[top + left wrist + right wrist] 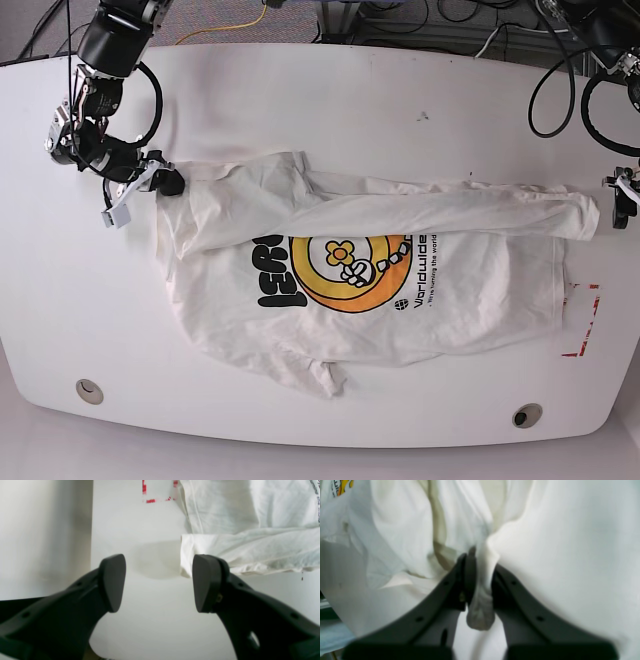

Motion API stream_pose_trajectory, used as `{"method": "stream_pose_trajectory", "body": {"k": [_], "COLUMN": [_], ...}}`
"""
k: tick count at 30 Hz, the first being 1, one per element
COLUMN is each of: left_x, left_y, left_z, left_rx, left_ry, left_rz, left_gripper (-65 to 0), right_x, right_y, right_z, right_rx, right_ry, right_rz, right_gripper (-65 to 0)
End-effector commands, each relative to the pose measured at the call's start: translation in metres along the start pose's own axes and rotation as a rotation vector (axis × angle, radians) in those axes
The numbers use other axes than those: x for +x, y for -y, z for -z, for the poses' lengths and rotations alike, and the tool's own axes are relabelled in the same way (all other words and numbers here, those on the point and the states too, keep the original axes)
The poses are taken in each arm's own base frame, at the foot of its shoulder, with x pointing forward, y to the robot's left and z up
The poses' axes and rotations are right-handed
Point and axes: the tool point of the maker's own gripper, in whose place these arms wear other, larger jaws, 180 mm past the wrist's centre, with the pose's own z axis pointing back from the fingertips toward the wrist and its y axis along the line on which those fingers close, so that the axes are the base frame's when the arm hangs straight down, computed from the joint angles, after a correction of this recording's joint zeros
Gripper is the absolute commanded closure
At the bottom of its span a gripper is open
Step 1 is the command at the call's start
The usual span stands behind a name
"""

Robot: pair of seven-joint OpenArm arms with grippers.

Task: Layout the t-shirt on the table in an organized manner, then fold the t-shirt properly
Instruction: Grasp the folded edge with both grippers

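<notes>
T-shirt of white cotton, printed with an orange, yellow and black cartoon and black lettering, lies crumpled across the middle of the glossy white table, its long axis running side to side in the base view.

Nearest that camera, a bunched corner hangs toward the front edge, between two round grommet holes. Above it sits the print, then a long folded band of cloth that stretches across the garment's upper part.

At that band's end, on the base view's right, the left gripper hovers with jaws standing wide apart. In its wrist view the folded hem lies just beyond the right-hand pad, so a short reach forward would probably put it on cloth. Red tape marks sit close by.

At the opposite end, the right gripper has its jaws pinched together on a gathered fold of the shirt's edge.

With one end held, spreading seems to depend on the left arm taking its end next.
</notes>
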Motion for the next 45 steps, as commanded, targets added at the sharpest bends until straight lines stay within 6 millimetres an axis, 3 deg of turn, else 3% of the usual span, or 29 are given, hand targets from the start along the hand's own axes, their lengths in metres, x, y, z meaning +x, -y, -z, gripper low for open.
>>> {"method": "stream_pose_trajectory", "body": {"k": [1,9,14,22,26,30,36,45], "left_x": [0.016,0.014,-0.001,-0.024,-0.031,-0.051,-0.072,-0.082], "left_y": [-0.006,-0.001,0.005,0.041,0.062,0.078,0.075,0.078], "left_z": [-0.006,-0.003,-0.002,0.006,0.007,0.011,0.022,0.051], "left_rx": [0.018,0.004,-0.01,-0.126,-0.206,-0.252,-0.266,-0.32], "left_ry": [0.049,0.049,0.012,-0.047,-0.029,-0.064,-0.102,-0.065], "left_rz": [0.021,0.009,0.013,0.051,0.003,-0.048,-0.144,-0.259], "left_gripper": [-39.2,-39.2,-39.2,-39.3,-39.6,-39.6,-39.6,-39.6], "right_x": [0.001,-0.01,-0.025,-0.051,-0.057,-0.057,-0.054,-0.053], "right_y": [0.007,0.022,0.028,0.034,0.035,0.035,0.034,0.033], "right_z": [-0.007,-0.028,-0.046,-0.066,-0.067,-0.067,-0.066,-0.065], "right_rx": [-0.028,-0.082,-0.127,-0.173,-0.174,-0.174,-0.172,-0.17], "right_ry": [-0.017,-0.045,-0.056,-0.093,-0.104,-0.104,-0.098,-0.095], "right_rz": [-0.02,-0.046,-0.066,-0.074,-0.068,-0.068,-0.07,-0.069], "right_gripper": [-0.6,0.0,0.0,0.0,0.0,0.0,0.0,0.0]}}
